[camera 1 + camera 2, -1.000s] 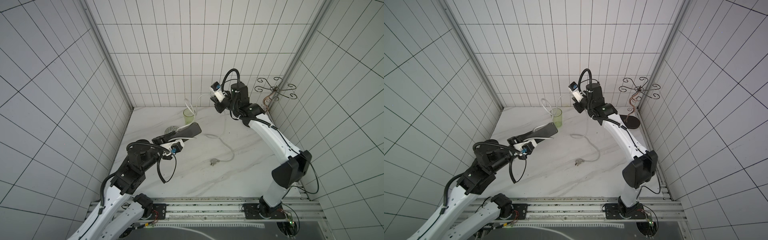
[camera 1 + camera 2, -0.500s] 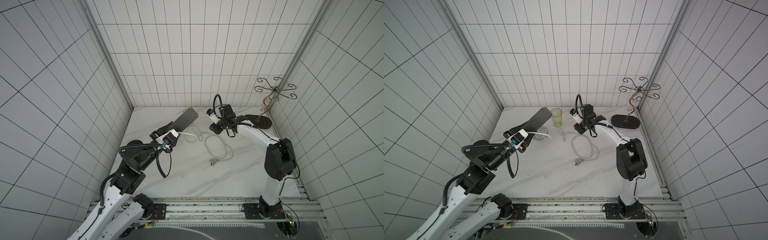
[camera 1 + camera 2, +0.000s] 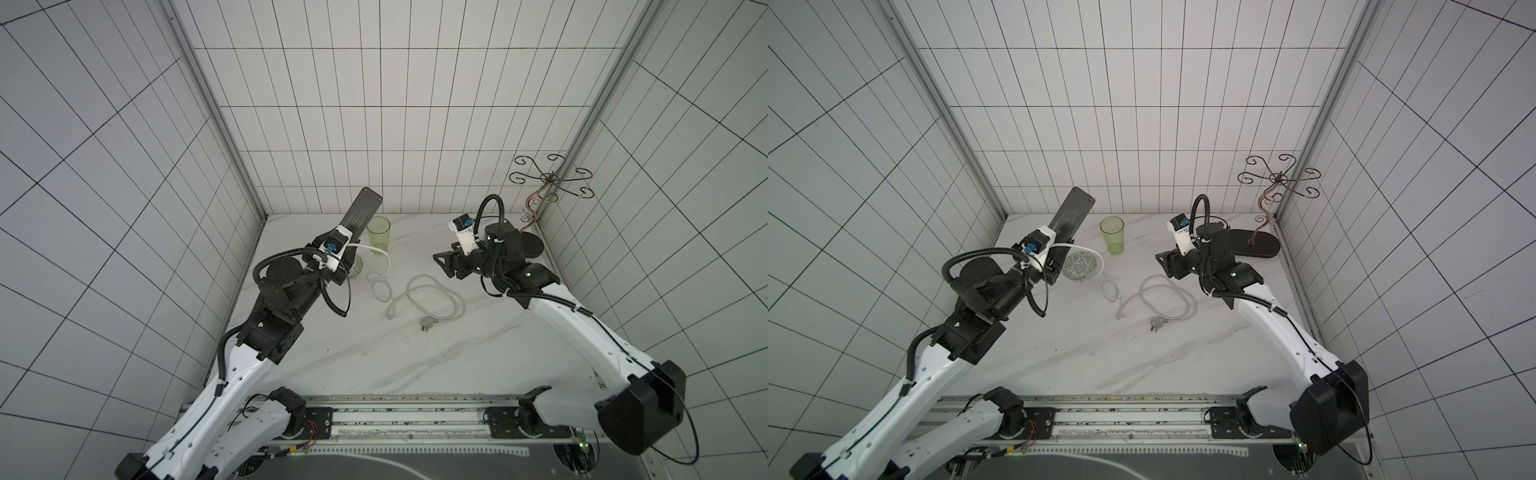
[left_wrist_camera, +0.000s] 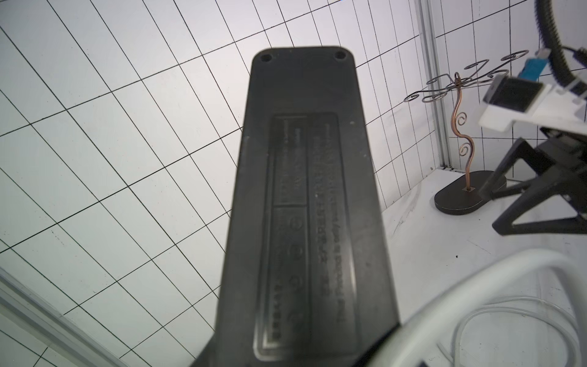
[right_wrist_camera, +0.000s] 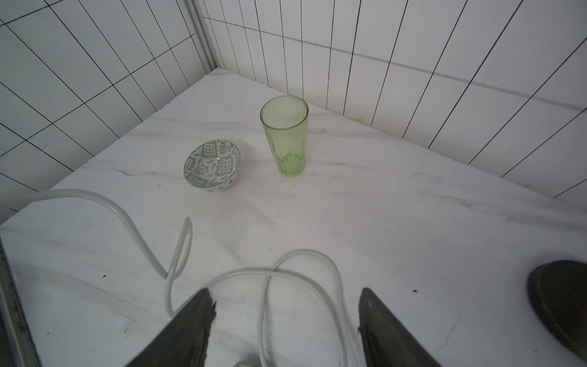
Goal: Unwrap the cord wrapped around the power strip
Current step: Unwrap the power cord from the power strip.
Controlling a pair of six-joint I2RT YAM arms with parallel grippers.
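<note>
Two claws: left claw [image 3: 341,254] grips the raised power strip [image 4: 305,190] (back showing); right claw [image 3: 441,265] gapes empty above the cord [image 5: 305,252].

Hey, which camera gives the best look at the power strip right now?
The left wrist view: the power strip fills the middle of the frame, close up, with the moulded text on its back visible. Both top views show it whole but small, raised at a slant. The right wrist view does not show it.

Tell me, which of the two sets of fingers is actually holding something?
The left fingers: they clamp the black power strip, raised off the table. The right fingers are spread open and empty, over the loose cord.
</note>
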